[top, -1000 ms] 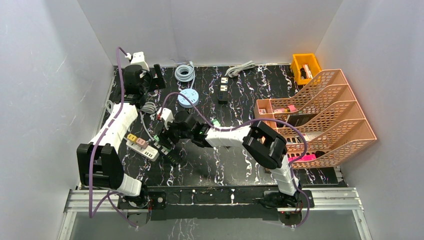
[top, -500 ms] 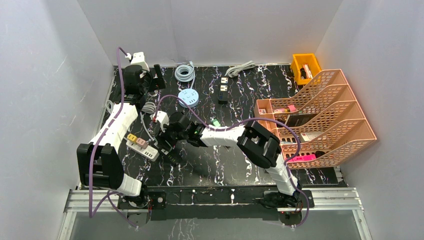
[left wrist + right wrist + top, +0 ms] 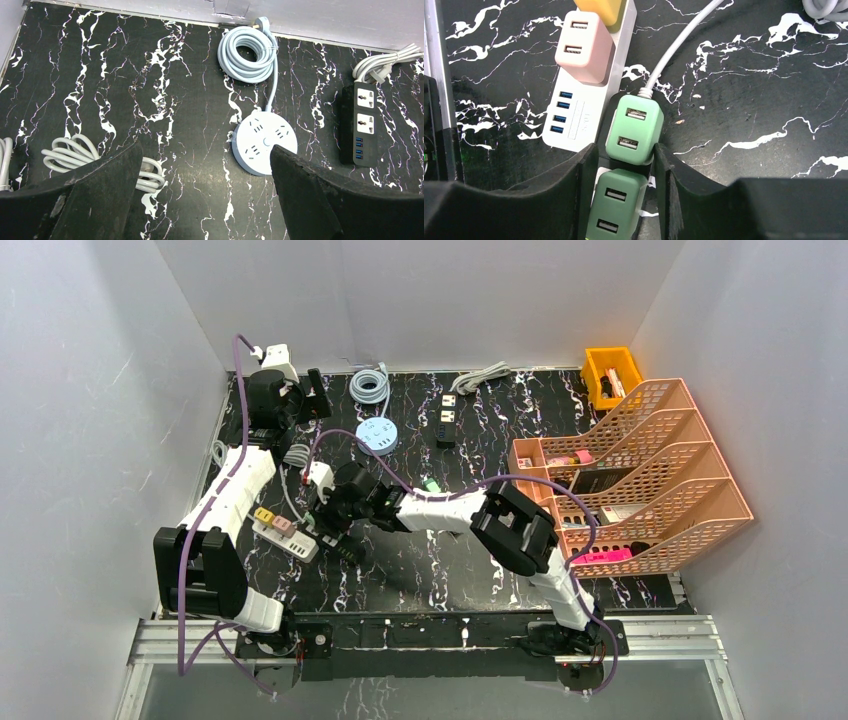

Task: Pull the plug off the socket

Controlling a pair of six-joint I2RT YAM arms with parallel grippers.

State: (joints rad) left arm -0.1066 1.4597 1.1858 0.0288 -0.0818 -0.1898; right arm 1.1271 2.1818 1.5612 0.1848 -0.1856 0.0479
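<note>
A white power strip (image 3: 574, 107) lies at the left of the table (image 3: 285, 535), with a yellow plug (image 3: 599, 10) and a pink plug (image 3: 581, 47) on it; a light green plug (image 3: 634, 129) and a darker green plug (image 3: 616, 205) sit on a black strip beside it. My right gripper (image 3: 624, 170) reaches down over the black strip. Its jaws sit close against the sides of the darker green plug, and their tips flank the light green one. My left gripper (image 3: 206, 150) is open and empty, held high at the back left (image 3: 300, 392).
A round white socket (image 3: 265, 142) with a coiled cable (image 3: 248, 47) and a black power strip (image 3: 364, 122) lie at the back. A white cable bundle (image 3: 75, 155) lies on the left. Orange letter trays (image 3: 630, 480) and a yellow bin (image 3: 611, 375) stand on the right.
My right arm has moved down a little over the black power strip with the green plugs. The left arm has not moved.
</note>
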